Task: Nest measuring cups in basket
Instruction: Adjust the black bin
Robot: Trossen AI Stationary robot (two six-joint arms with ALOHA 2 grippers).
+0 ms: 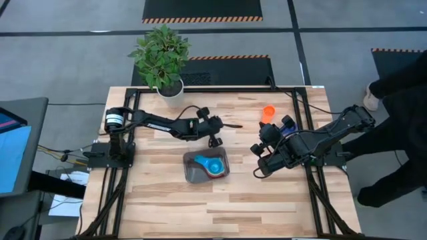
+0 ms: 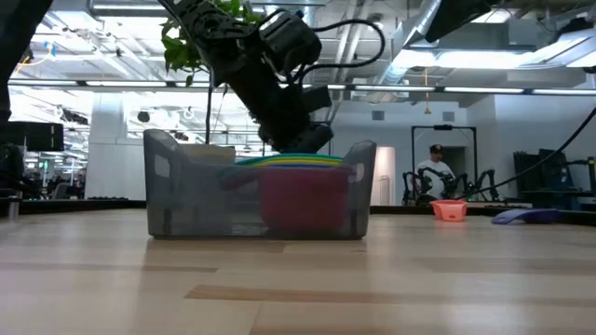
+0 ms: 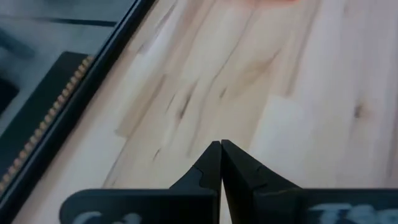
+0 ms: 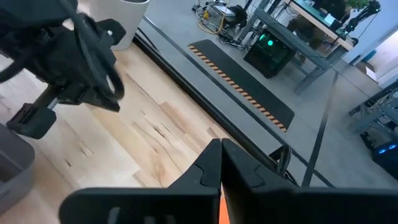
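Note:
The grey translucent basket (image 1: 190, 175) (image 2: 186, 200) stands on the table's middle. Nested cups (image 1: 215, 167) sit inside it, light blue uppermost; in the low view the stack shows a red body (image 2: 303, 200) under yellow, green and blue rims. An orange cup (image 1: 268, 112) (image 2: 449, 210) rests on the wood toward the far right. A dark blue cup (image 1: 291, 132) (image 2: 526, 216) lies beside it, partly under my right arm. My left gripper (image 1: 217, 125) (image 3: 221, 144) is shut above bare wood, on the far side of the basket. My right gripper (image 1: 267, 128) (image 4: 221, 143) is shut just near of the orange cup (image 4: 222, 214).
A white pot with a green plant (image 1: 170, 90) stands at the table's far edge. A black frame (image 1: 303, 90) rims the table. A person in dark clothes (image 1: 400, 120) stands off the right side. Bare wood (image 1: 220, 213) lies near of the basket.

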